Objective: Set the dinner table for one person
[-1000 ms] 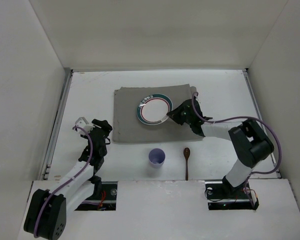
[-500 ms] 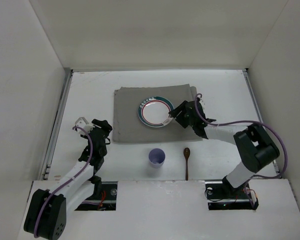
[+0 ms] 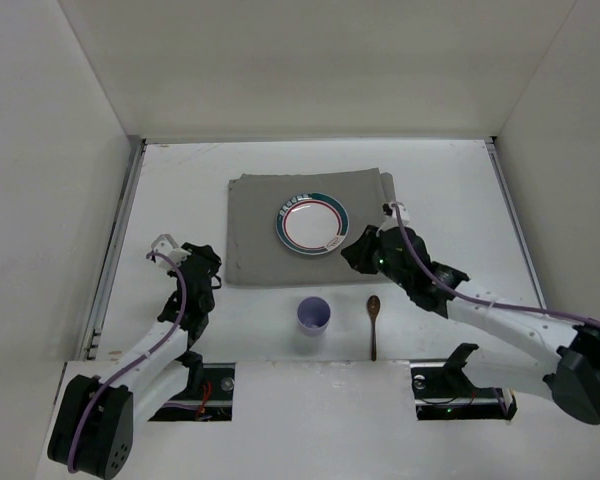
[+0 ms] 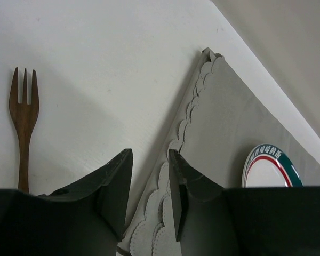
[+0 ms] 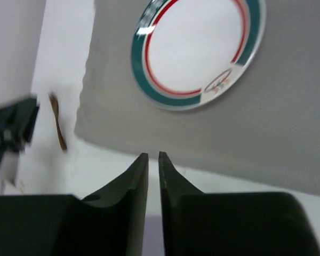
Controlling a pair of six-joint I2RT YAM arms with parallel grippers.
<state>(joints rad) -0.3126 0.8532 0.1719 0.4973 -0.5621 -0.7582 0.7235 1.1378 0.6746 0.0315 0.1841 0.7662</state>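
Right fingers [image 5: 140, 176] have backed off the plate [image 3: 311, 222] rim, seemingly closed.

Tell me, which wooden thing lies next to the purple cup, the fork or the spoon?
The spoon, lying just right of the cup. The fork lies far off, left of the grey cloth.

1 ea: table [image 3: 180, 180], mat [image 3: 260, 205], plate [image 3: 311, 223], cup [image 3: 314, 316], spoon [image 3: 374, 322], fork [image 4: 23, 122]
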